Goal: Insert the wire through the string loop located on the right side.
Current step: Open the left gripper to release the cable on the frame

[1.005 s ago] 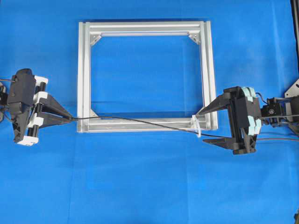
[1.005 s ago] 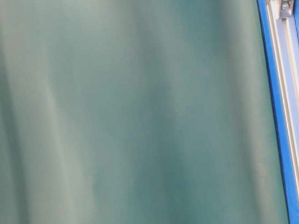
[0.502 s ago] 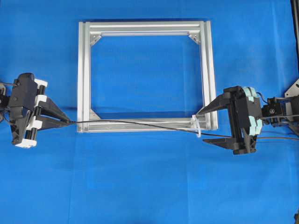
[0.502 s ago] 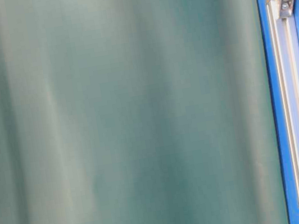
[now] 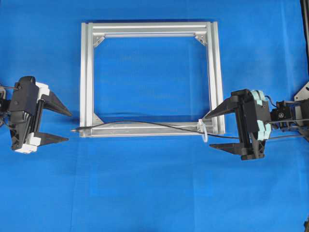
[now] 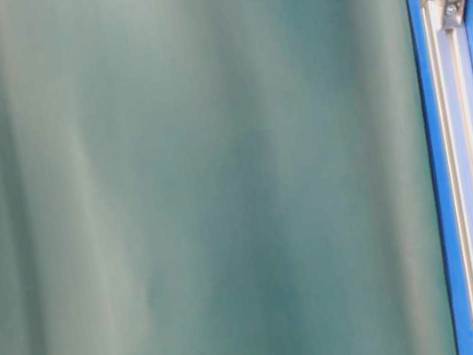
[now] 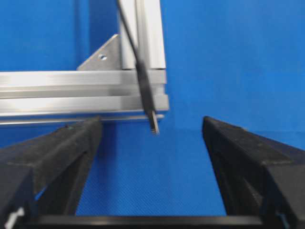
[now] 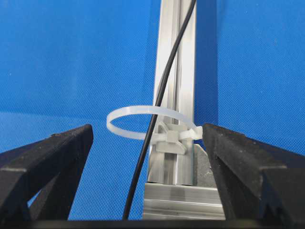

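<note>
Overhead view, thin black wire (image 5: 145,123) threading white string loop (image 5: 204,131)

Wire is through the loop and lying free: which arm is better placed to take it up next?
Probably left. The left end effector stands open facing the wire's plug tip; the right end effector brackets the string loop.

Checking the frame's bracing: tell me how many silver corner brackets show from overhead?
3: top-left corner bracket, top-right corner bracket, bottom-left corner bracket. A fourth at bottom right may be hidden.
</note>
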